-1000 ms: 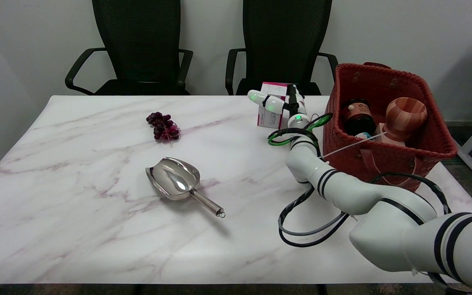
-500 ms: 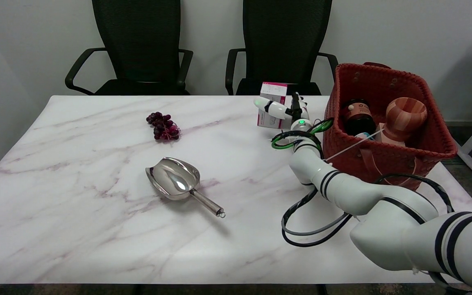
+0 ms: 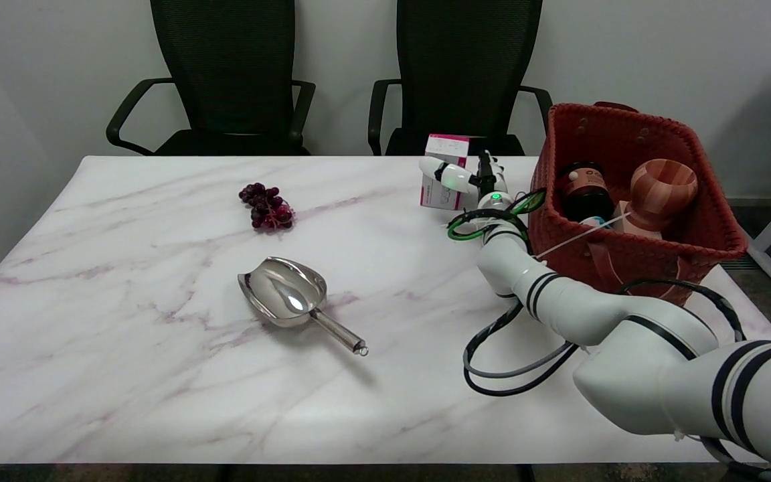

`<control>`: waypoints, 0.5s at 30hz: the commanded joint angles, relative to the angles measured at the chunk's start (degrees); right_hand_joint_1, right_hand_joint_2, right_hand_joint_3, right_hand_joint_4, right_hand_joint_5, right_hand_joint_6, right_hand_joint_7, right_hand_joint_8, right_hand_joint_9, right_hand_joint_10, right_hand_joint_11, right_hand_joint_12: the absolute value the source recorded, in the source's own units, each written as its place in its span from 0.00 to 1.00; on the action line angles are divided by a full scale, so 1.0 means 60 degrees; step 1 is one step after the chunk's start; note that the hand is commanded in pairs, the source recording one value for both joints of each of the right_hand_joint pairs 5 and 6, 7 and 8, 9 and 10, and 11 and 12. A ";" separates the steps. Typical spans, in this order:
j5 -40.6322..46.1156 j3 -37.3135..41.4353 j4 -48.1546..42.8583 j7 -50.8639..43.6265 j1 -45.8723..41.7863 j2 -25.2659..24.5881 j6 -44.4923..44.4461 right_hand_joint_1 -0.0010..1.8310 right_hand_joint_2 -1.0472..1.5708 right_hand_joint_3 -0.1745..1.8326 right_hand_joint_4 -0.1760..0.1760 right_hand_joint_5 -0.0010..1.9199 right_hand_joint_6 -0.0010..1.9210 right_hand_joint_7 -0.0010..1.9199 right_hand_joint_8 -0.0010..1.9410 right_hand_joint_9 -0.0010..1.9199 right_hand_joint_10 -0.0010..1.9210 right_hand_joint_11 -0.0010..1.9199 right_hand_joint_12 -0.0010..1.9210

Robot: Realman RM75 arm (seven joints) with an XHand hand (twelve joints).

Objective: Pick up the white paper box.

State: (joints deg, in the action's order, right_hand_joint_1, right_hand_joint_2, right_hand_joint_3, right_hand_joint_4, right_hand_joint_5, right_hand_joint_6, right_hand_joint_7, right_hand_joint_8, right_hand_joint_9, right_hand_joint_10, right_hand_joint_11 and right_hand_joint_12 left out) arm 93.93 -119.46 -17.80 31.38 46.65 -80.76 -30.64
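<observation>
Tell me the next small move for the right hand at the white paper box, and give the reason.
Probably close the fingers onto the white paper box before any lift. The right hand is at the box's near right side with one finger across its front, but a firm grip cannot be made out, and the box stands on the table beside the red basket.

Grapes point(image 3: 266, 206) far left; scoop point(image 3: 290, 297) centre; red basket point(image 3: 633, 248) right
</observation>
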 commanded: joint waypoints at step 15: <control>-0.0050 -0.0378 -0.0022 0.0065 0.0225 -0.0175 0.0414 0.62 0.54 0.30 0.50 0.00 0.00 0.00 0.00 0.00 0.00 0.00 0.00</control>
State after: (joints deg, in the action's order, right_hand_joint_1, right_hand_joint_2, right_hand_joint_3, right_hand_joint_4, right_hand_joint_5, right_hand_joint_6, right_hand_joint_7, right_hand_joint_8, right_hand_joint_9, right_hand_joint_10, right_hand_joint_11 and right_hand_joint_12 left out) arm 93.71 -120.69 -17.57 31.66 47.57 -81.00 -29.04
